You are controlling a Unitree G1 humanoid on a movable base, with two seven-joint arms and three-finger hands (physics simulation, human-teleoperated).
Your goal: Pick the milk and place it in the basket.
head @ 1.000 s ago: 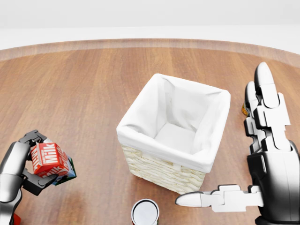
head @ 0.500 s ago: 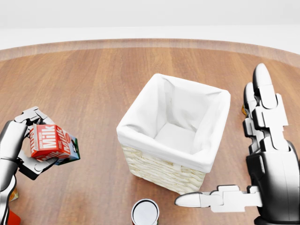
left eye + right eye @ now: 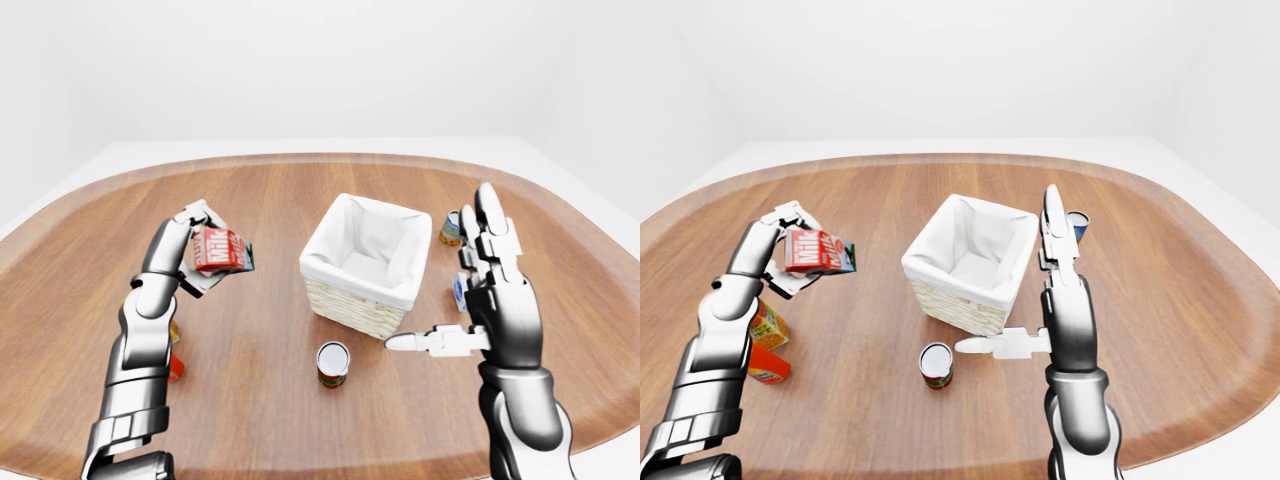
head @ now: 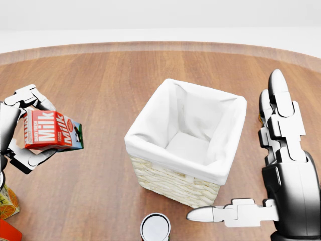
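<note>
In the head view the can (image 4: pixel 155 227) is cut by the bottom edge — its label unreadable.

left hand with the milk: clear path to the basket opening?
Probably yes. The left hand holds the milk lifted off the table, to the head view's left of the basket. Nothing stands between them, and the basket's top is open; the right hand is on its other side.

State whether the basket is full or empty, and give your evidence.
Empty: only bare white lining shows inside the basket; the milk is gripped in the left hand, outside it.
</note>
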